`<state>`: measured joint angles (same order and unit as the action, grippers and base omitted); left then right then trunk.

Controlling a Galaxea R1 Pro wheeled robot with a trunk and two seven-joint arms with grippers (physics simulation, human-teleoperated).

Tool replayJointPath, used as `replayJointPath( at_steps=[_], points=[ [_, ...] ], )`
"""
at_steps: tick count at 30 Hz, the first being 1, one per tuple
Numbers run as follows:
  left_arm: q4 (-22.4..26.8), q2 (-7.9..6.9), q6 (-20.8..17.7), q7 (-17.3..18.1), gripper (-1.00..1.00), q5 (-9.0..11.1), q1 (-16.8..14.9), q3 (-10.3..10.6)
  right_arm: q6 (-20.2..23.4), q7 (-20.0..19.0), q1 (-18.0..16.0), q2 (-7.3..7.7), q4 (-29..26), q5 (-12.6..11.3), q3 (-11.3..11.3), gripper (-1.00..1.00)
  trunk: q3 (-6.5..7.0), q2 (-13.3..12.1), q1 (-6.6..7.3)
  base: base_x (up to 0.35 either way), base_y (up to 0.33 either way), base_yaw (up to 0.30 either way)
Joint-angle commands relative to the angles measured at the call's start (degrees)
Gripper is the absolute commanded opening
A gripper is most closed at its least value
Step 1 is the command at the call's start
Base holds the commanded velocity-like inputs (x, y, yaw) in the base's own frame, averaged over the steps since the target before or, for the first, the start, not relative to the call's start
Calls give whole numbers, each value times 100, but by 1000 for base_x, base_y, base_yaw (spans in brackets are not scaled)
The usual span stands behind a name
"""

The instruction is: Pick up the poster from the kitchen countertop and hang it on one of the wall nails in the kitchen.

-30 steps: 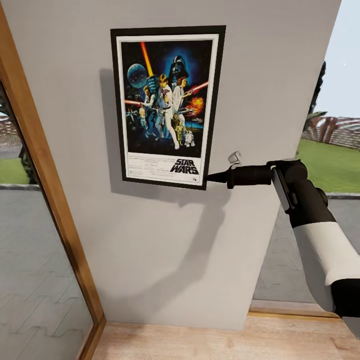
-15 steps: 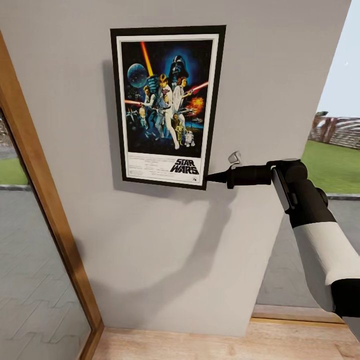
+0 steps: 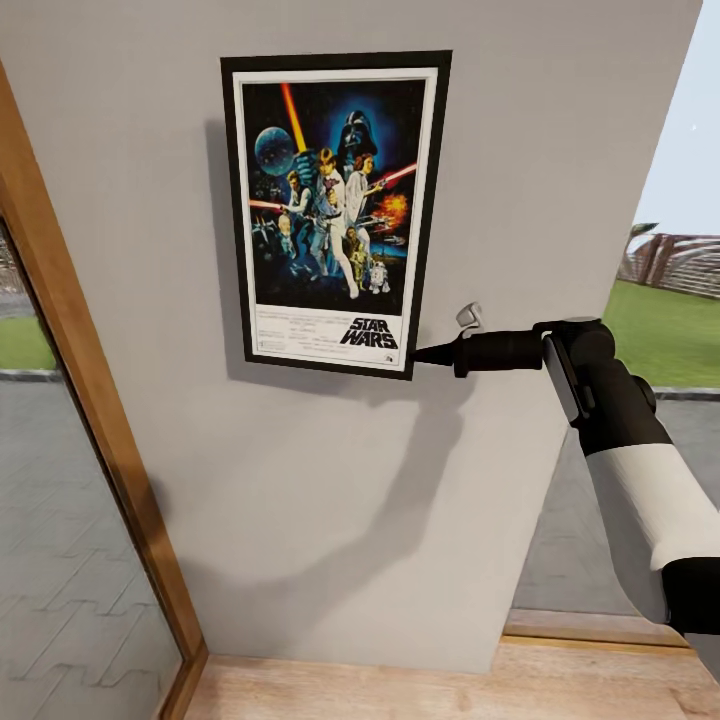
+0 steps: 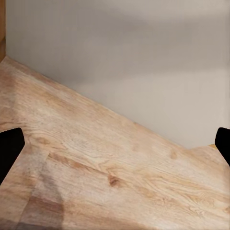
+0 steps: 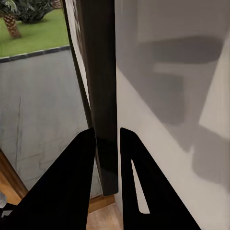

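The black-framed Star Wars poster (image 3: 335, 212) stands upright, in front of the grey wall (image 3: 330, 500). My right gripper (image 3: 425, 354) is shut on the frame's lower right corner. In the right wrist view the dark frame edge (image 5: 103, 96) runs between the two black fingers (image 5: 72, 182) of the right gripper (image 5: 107, 132). A small grey part of the gripper sticks out just right of that corner. My left gripper (image 4: 115, 143) is open over the wooden floor (image 4: 96, 172), holding nothing. The kitchen countertop is out of view.
A wooden door frame (image 3: 90, 400) with glass runs down the left of the wall. Right of the wall's edge an opening looks out on paving and lawn (image 3: 660, 330). Light wooden floor (image 3: 400, 690) lies at the wall's foot.
The view has drawn slightly closer to the wall and the poster's shadow on it has narrowed. Over the last half second nothing has moved.
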<state>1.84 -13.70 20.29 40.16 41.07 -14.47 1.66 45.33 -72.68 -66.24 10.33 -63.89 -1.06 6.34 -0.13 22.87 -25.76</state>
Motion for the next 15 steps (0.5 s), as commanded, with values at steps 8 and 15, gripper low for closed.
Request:
replayJointPath(
  at_steps=[8, 15],
  points=[
    [-8, -1, 28, 17, 100, 15, -3, 18, 55, -9, -2, 4, -1, -18, 7, -100, -3, 4, -2, 127, 0, 0],
    [-8, -1, 28, 17, 100, 15, -3, 18, 55, -9, -2, 4, -1, -18, 7, -100, -3, 4, -2, 13, 0, 0]
  ],
)
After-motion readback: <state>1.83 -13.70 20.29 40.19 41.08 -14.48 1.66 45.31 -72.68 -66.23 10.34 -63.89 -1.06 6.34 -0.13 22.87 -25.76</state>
